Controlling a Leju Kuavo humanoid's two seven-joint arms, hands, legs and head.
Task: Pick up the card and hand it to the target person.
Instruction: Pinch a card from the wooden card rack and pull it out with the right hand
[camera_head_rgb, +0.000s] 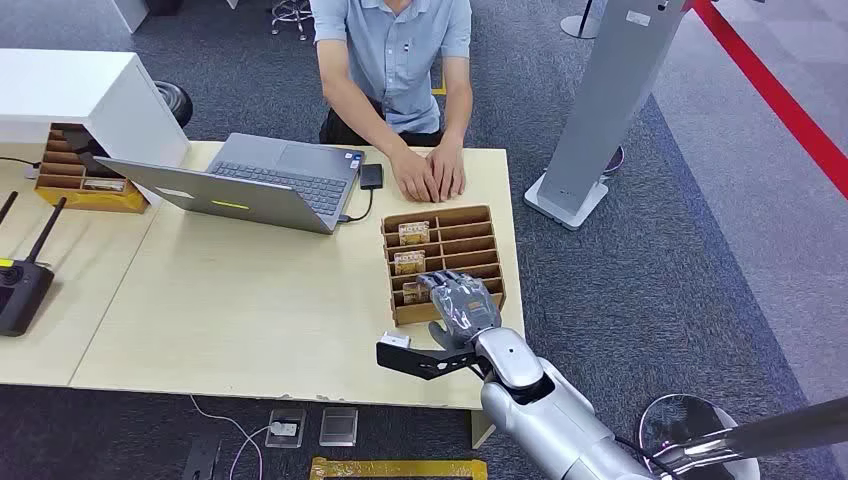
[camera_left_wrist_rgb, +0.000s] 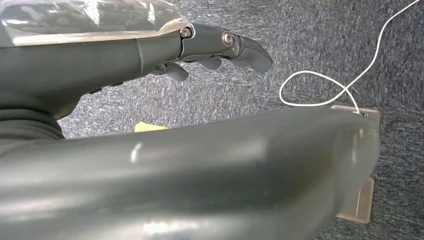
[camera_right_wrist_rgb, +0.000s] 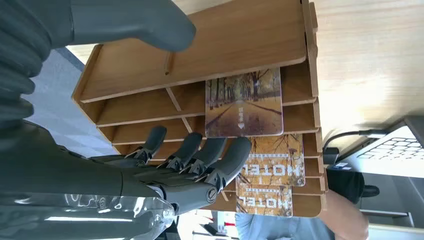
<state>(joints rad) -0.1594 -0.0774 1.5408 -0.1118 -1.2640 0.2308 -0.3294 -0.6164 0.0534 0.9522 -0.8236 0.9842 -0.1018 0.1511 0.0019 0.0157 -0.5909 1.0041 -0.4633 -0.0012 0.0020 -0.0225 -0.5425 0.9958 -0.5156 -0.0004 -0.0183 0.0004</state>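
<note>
A wooden slotted card holder (camera_head_rgb: 470, 225) stands on the table's right part. Cards printed with autumn trees sit in its slots: one (camera_head_rgb: 413, 233) far, one (camera_head_rgb: 408, 263) in the middle, one (camera_head_rgb: 413, 292) near. My right hand (camera_head_rgb: 462, 305) hovers over the holder's near end, fingers spread, empty. In the right wrist view, the right hand (camera_right_wrist_rgb: 165, 167) reaches toward the closest card (camera_right_wrist_rgb: 244, 102), fingertips (camera_right_wrist_rgb: 240, 147) just short of it; two HOTEL cards (camera_right_wrist_rgb: 272, 162) lie beyond. The person (camera_head_rgb: 395, 50) sits across the table, hands (camera_head_rgb: 432, 175) resting flat. My left hand (camera_left_wrist_rgb: 125, 55) hangs over carpet, holding nothing.
An open laptop (camera_head_rgb: 260, 180) with a dark device (camera_head_rgb: 371, 176) plugged in sits at the table's far middle. A second wooden organiser (camera_head_rgb: 85, 178), a white box (camera_head_rgb: 70, 85) and a black antenna unit (camera_head_rgb: 20, 290) are at left. A grey kiosk post (camera_head_rgb: 605, 110) stands right of the table.
</note>
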